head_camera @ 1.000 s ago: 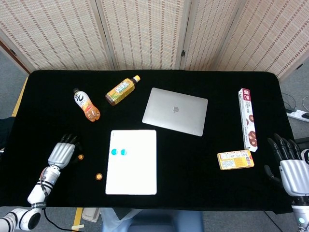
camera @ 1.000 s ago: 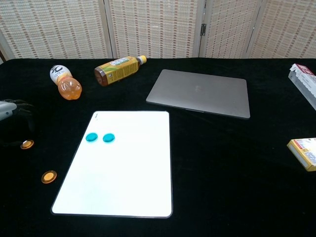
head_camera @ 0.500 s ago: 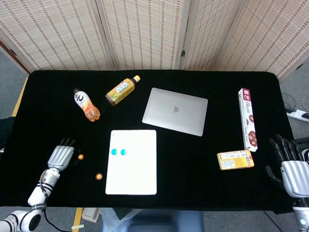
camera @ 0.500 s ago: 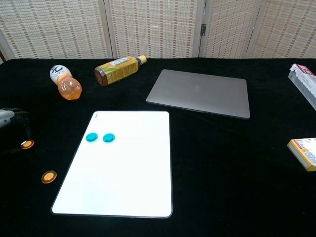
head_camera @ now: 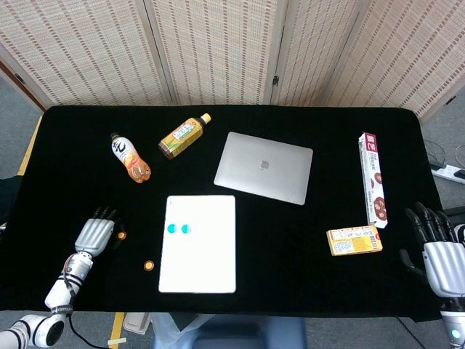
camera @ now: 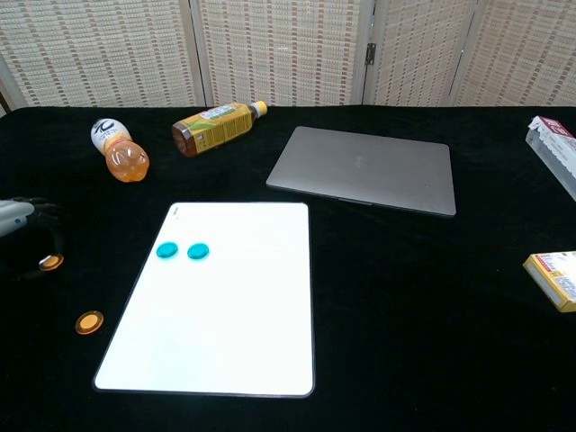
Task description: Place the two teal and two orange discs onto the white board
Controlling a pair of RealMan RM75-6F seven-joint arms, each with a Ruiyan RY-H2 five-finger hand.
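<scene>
Hovering beside one orange disc (head_camera: 121,235) after edging back toward it, left hand (head_camera: 95,234) holds nothing, fingers apart; second orange disc (head_camera: 148,265) on counter, teal discs (head_camera: 179,228) on white board (head_camera: 200,262).

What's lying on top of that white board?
Two teal discs lie side by side near the far left corner of the white board. Nothing else is on it; whatever is underneath is hidden.

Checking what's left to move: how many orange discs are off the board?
2. One disc lies on the table by the left hand's fingertips; the other lies nearer the white board's left edge. None seem hidden.
</scene>
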